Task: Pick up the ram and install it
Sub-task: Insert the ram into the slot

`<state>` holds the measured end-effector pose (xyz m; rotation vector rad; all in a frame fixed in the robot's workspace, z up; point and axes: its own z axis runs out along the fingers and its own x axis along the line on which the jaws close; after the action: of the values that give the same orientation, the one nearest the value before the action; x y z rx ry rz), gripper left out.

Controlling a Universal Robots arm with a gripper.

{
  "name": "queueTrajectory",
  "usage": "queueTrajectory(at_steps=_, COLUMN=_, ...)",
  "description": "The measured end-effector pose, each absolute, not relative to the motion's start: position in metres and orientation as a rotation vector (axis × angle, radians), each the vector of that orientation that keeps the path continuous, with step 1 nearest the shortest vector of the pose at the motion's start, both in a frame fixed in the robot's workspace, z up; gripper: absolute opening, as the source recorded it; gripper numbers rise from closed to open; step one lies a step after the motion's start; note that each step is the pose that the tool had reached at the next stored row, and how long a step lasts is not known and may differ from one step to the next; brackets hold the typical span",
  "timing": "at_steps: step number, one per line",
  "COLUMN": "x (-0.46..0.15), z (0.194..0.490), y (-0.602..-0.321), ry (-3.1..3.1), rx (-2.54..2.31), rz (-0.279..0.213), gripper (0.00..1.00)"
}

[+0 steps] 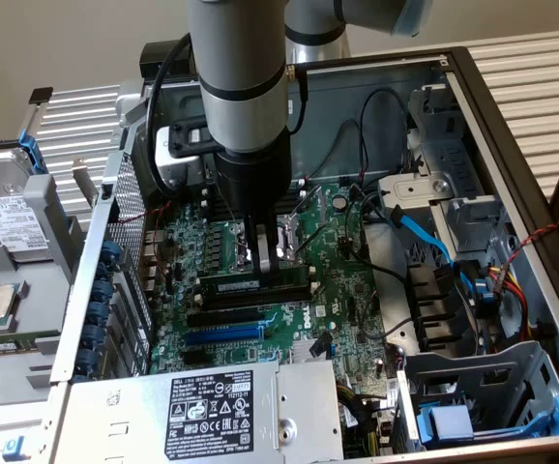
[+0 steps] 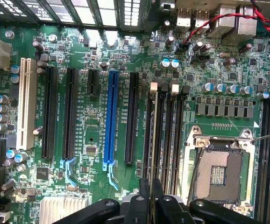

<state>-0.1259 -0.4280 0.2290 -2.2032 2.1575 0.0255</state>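
The Universal Robots arm reaches down into the open computer case (image 1: pixel 512 145), with its gripper (image 1: pixel 265 259) low over the green motherboard (image 1: pixel 357 290). The jaws are drawn in close and clamped on the ram (image 1: pixel 255 287), pinching its two flat faces near the middle of its top edge. In the wrist view the gripper (image 2: pixel 151 203) shows the same hold, and the ram (image 2: pixel 152 140) appears edge-on as a thin strip running away from the fingers (image 2: pixel 159 198).

The ram stands upright on its long edge, in line with the bank of black memory slots (image 2: pixel 170 135). It sits at the slot farthest from the CPU socket (image 2: pixel 219 172) and nearest the black and blue expansion slots (image 2: pixel 111 116). Its lower edge is at or in that slot. Whether it is fully seated, or whether the white end clips (image 2: pixel 154 86) have latched, cannot be told.

The stick looks light, stiff and thin, and probably fragile. Its chips and contact edge should not be squeezed or scraped, and a sideways load could bend it or stress the slot. A mid-length hold on the top edge, as here, seems the soundest, since it keeps the ends free and the stick level.

The labelled power supply (image 1: pixel 212 411) lies at the near edge of the case.
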Motion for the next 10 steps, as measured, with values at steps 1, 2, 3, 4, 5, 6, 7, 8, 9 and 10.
queueTrajectory(at_steps=1, x=-0.126, z=0.2289, y=-0.428, ry=2.157, rx=-2.203, rz=0.025, gripper=0.14)
queueTrajectory(at_steps=2, x=-0.1261, z=0.2288, y=-0.4281, ry=2.157, rx=-2.203, rz=0.025, gripper=0.14)
queueTrajectory(at_steps=3, x=-0.1262, z=0.2286, y=-0.4281, ry=2.157, rx=-2.203, rz=0.024, gripper=0.14)
queueTrajectory(at_steps=4, x=-0.1263, z=0.2284, y=-0.4281, ry=2.157, rx=-2.203, rz=0.024, gripper=0.14)
queueTrajectory(at_steps=5, x=-0.1263, z=0.2282, y=-0.428, ry=2.157, rx=-2.202, rz=0.023, gripper=0.14)
queueTrajectory(at_steps=6, x=-0.1263, z=0.2278, y=-0.428, ry=2.156, rx=-2.202, rz=0.023, gripper=0.14)
queueTrajectory(at_steps=7, x=-0.1263, z=0.2276, y=-0.428, ry=2.156, rx=-2.202, rz=0.023, gripper=0.14)
queueTrajectory(at_steps=8, x=-0.1263, z=0.2273, y=-0.428, ry=2.156, rx=-2.202, rz=0.023, gripper=0.14)
queueTrajectory(at_steps=9, x=-0.1263, z=0.227, y=-0.428, ry=2.156, rx=-2.202, rz=0.023, gripper=0.14)
queueTrajectory(at_steps=10, x=-0.1264, z=0.2268, y=-0.428, ry=2.156, rx=-2.202, rz=0.023, gripper=0.14)
